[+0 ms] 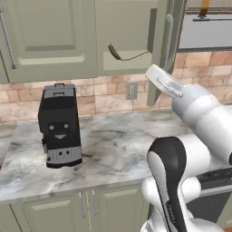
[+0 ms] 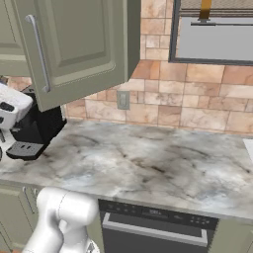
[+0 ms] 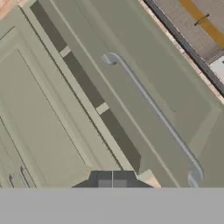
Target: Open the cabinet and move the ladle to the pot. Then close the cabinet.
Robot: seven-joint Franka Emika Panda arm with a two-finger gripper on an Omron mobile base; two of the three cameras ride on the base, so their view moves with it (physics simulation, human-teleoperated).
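Observation:
The sage-green upper cabinet (image 1: 131, 22) stands open. Its door (image 2: 74, 44) swings out toward me, and the silver bar handle (image 2: 39, 54) is on the door's face. Inside, the brown ladle (image 1: 114, 52) lies on the shelf with its thin curved handle running right. My gripper (image 1: 153, 72) hangs just below and in front of the door's edge (image 1: 164, 50), touching nothing. In the hand view its dark fingertips (image 3: 105, 183) sit side by side, shut and empty, facing the door and its handle (image 3: 153, 113). The pot is out of view.
A black coffee machine (image 1: 59, 124) stands on the marble counter (image 1: 118, 145) at the left. A wall outlet (image 1: 131, 90) sits in the brick backsplash. A dark-framed window is at the upper right. A dark-fronted appliance (image 2: 153, 227) is below the counter.

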